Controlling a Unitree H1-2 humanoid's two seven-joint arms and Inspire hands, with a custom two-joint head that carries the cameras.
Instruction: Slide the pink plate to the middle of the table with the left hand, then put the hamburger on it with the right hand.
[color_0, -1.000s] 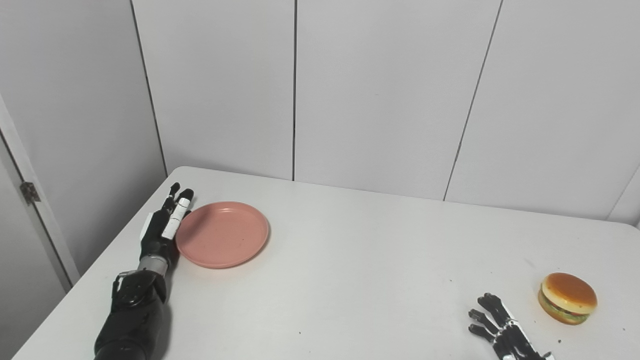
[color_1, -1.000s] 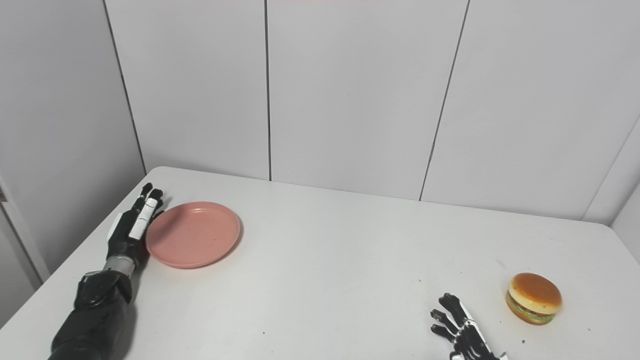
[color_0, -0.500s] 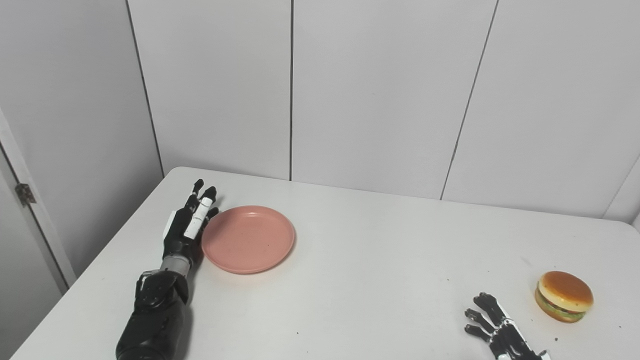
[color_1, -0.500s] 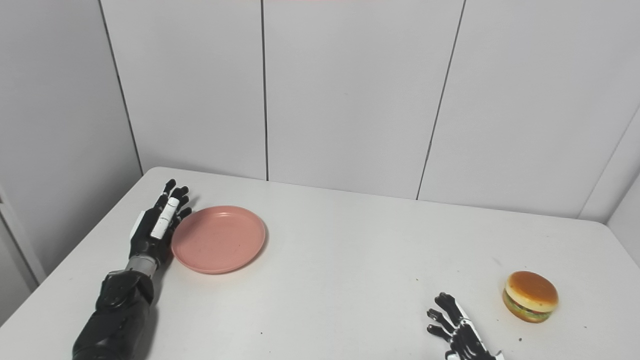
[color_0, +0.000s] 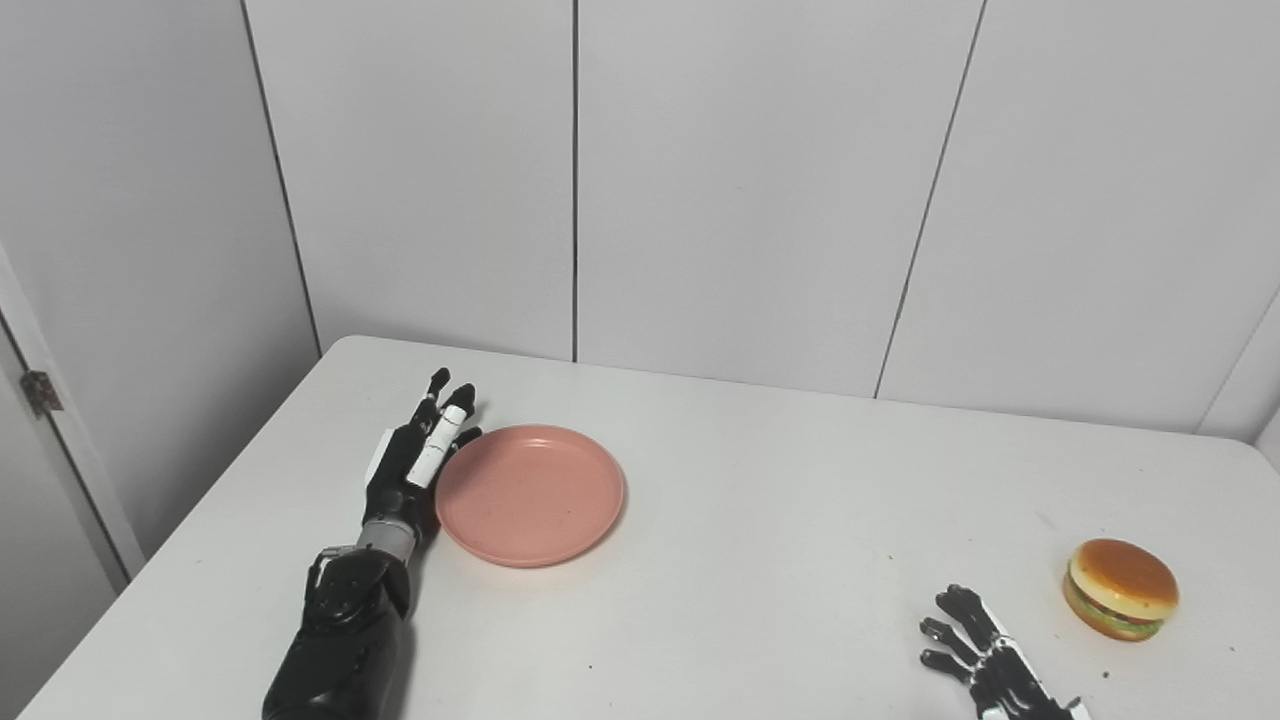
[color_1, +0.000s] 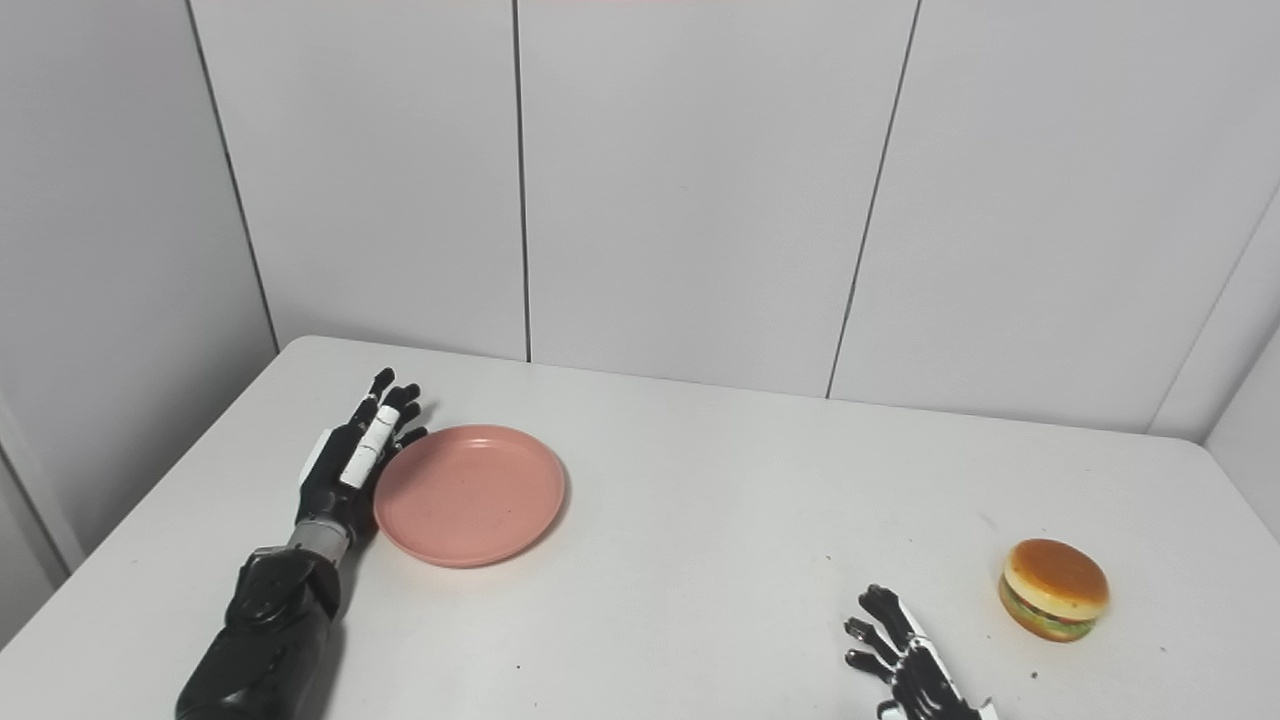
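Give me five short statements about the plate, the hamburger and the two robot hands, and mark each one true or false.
1. The left robot hand lies flat against the left edge of the pink plate. True.
2. The hamburger sits on the plate. False: it sits on the table, far to the plate's right.
3. The right robot hand holds the hamburger. False: it is open, beside the hamburger and apart from it.
4. The plate is empty. True.
5. The plate lies upside down. False: it lies right way up.
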